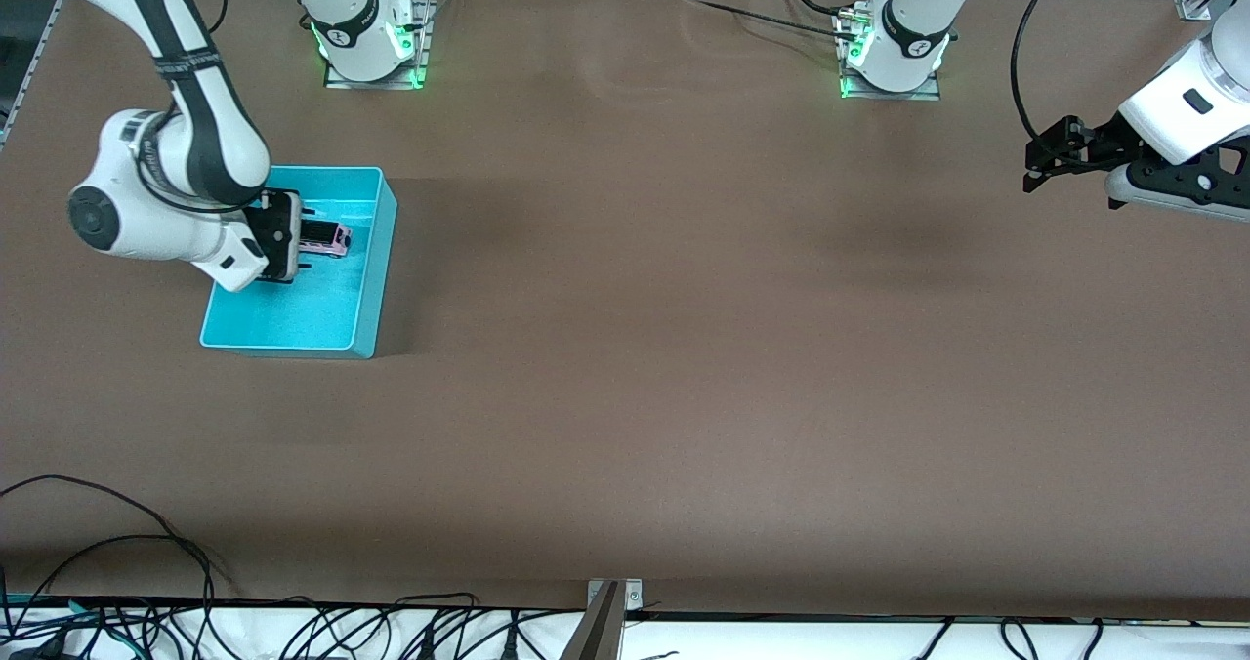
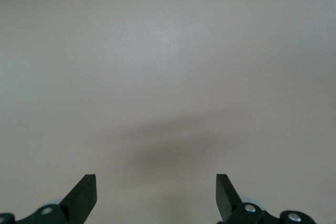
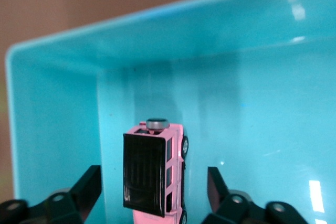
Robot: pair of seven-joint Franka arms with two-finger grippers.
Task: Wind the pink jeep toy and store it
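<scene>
Table (image 1: 684, 348): brown, mostly bare.

Cyan bin (image 1: 376, 250): near the table edge at the right arm's end, closer to the robots' base edge than to the camera edge. One thing in it: pink jeep toy (image 1: 328, 240), in the half of the bin nearer the bases, wheels down by the look of the right wrist view, black roof up.

Right gripper (image 1: 301, 241): up above the jeep, around bin-rim height, fingers spread; not pinching it.

Left gripper (image 1: 1037, 167): waits up over the table edge at the left arm's end, fingers spread, nothing btwn them.

Judgement: storing looks basically done; jeep seems released.

Risks:
- Fingers are already up above the jeep, so a sideways drift on the way out is unlikely to clip it; straight lift is safer.
- If spring is wound, jeep may roll and bump the bin wall; walls prob. high enough to keep it in.
- Finger catching the bin rim could shift the bin.
</scene>
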